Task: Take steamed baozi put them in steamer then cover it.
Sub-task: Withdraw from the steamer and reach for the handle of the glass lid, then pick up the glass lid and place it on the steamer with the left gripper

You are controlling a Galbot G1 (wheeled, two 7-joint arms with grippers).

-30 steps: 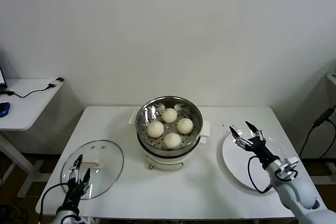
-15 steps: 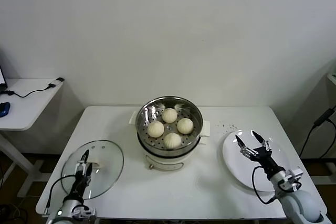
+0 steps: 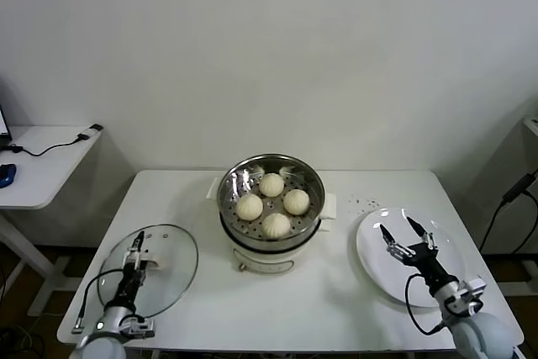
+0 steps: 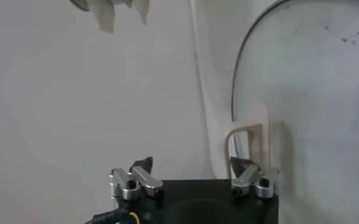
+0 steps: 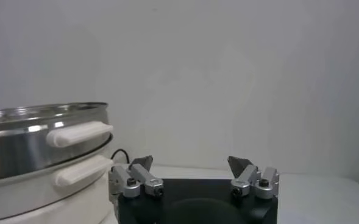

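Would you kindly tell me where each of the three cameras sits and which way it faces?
Head view: high on the robot, looking forward and down at the table, steamer, four baozi, cover, plate; both arms show.
Left wrist view: on the left arm, low over the cover's handle; left gripper shows, fingers apart.
Right wrist view: on the right arm, level toward the steamer's side; right gripper open.
Shared: cover in head and left wrist views; steamer in head and right wrist views.

Open tabletop [image 3: 336,292] flanks the steamer [image 3: 271,208]: cover [image 3: 168,268] lies to its left, white plate [image 3: 378,271] to its right.
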